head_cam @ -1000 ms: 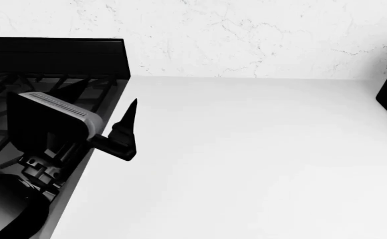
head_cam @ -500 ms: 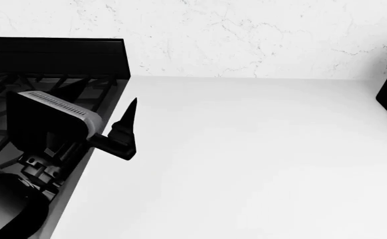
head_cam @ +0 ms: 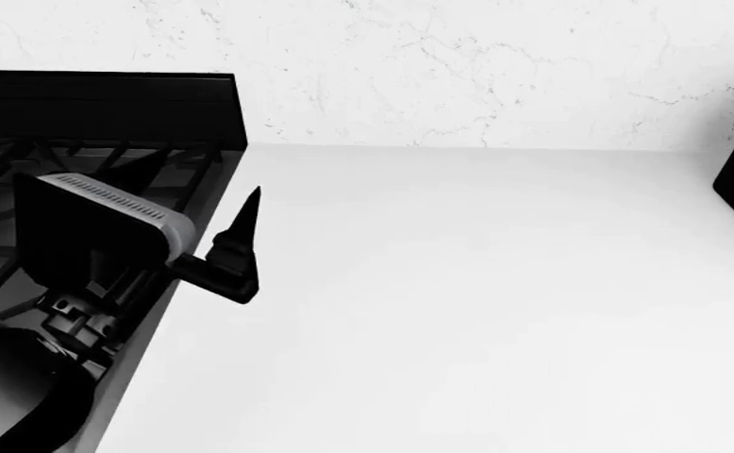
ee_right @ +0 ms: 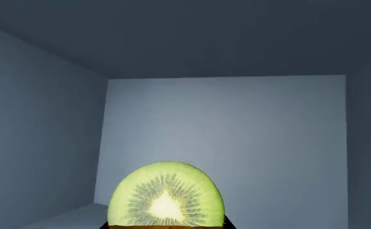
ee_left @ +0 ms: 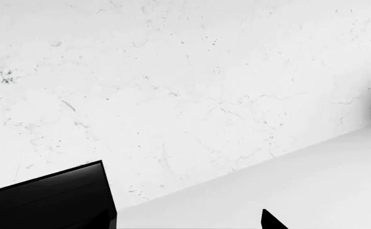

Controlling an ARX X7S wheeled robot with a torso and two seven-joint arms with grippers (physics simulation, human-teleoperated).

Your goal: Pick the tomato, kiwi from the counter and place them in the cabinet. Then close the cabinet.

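Kiwi upright, green cut face toward camera (pale centre), inside grey-walled cabinet; counter white.

- Beyond my left jaws the counter is lit flat and bright, close to washed out, with soft shading only.
- The stove beside them renders nearly pure black.
- Ahead of my right jaws the cabinet is dim and bluish, while the kiwi shows bright and sharp.
- No blur anywhere.

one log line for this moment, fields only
right gripper: kiwi before it, inside cabinet | left gripper: idle over counter | tomato: unseen
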